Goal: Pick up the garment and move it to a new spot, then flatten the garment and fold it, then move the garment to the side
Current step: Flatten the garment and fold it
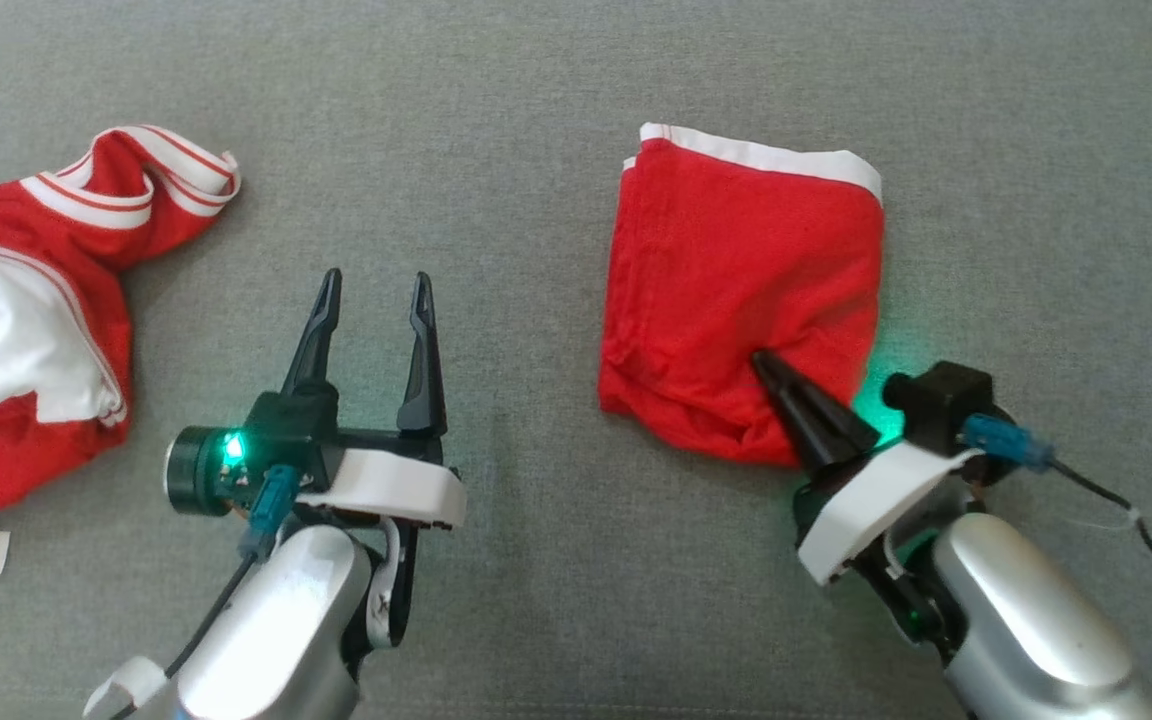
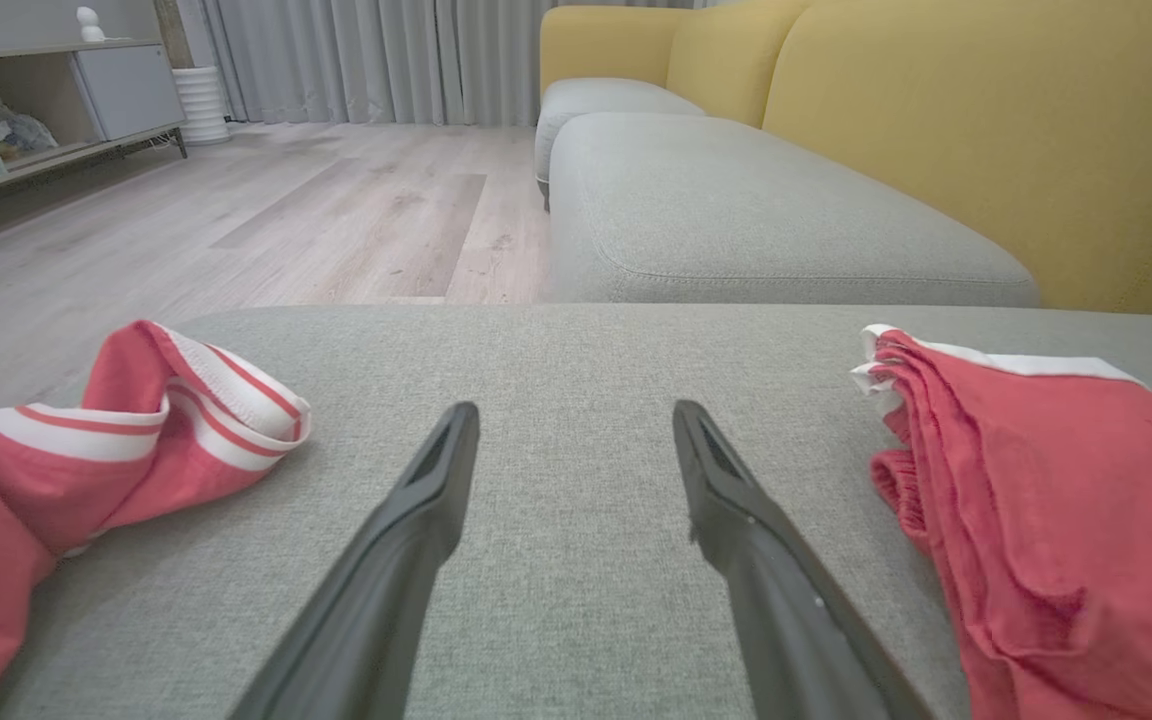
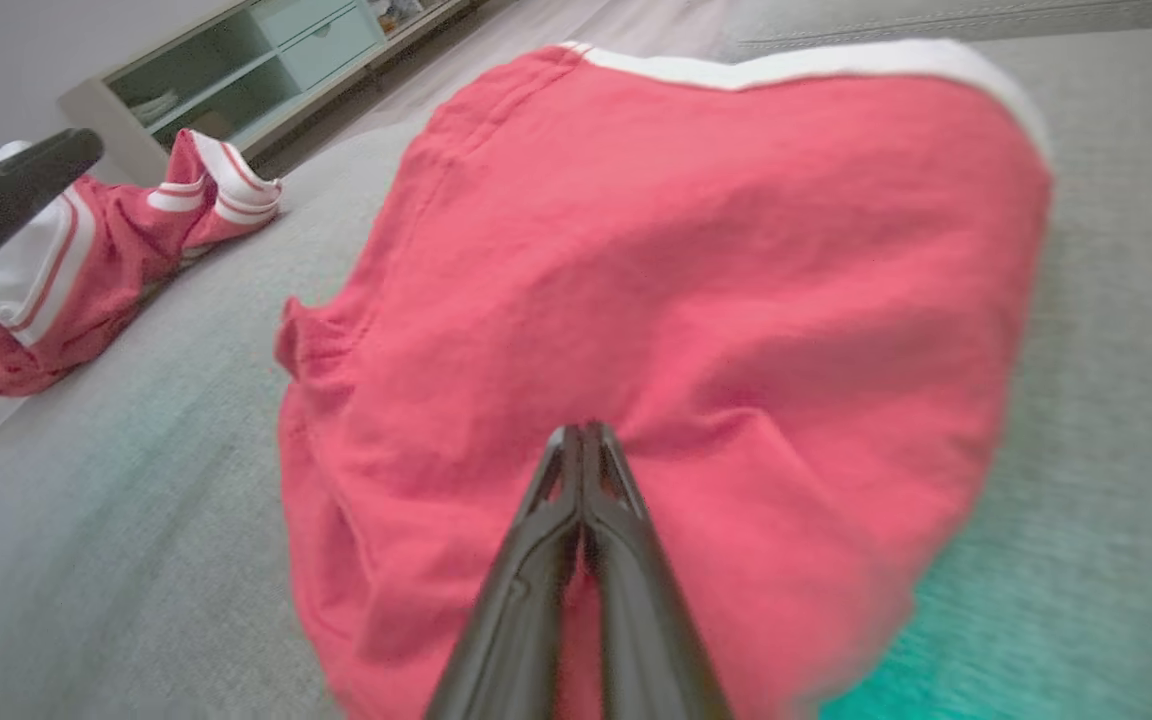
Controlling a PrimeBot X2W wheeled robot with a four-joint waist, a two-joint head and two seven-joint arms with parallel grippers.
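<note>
Head camera looks down on a grey cushion (image 1: 556, 620); left wrist camera sits low, facing a yellow sofa (image 2: 986, 130); right wrist camera hangs close over the folded red garment (image 3: 696, 250) all share.

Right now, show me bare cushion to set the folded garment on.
Bare cushion: the strip between crumpled garment and folded garment, beyond the open left gripper; also right of the folded garment. Crowded: the left edge, and the near edge where the right gripper is over the folded garment.
</note>
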